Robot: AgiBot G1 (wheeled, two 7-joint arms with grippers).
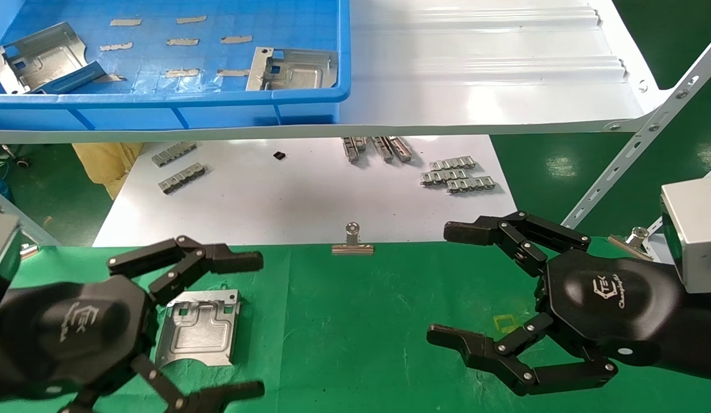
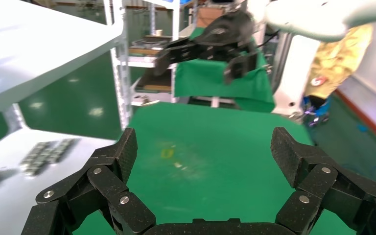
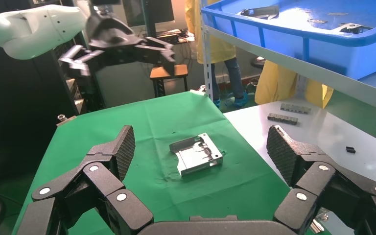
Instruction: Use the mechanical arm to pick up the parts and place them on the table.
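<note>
One silver part [image 1: 199, 328] lies flat on the green tabletop [image 1: 355, 321], just beside the left hand [image 1: 177, 321], which hovers over it with jaws spread wide and empty. The right hand [image 1: 476, 298] hangs well apart over the cloth, jaws likewise wide and holding nothing. Two more parts [image 1: 292, 69] rest in the blue bin [image 1: 217, 109] on the white shelf [image 1: 481, 74], above a white board [image 1: 303, 195] strewn with link strips [image 1: 455, 175].
</note>
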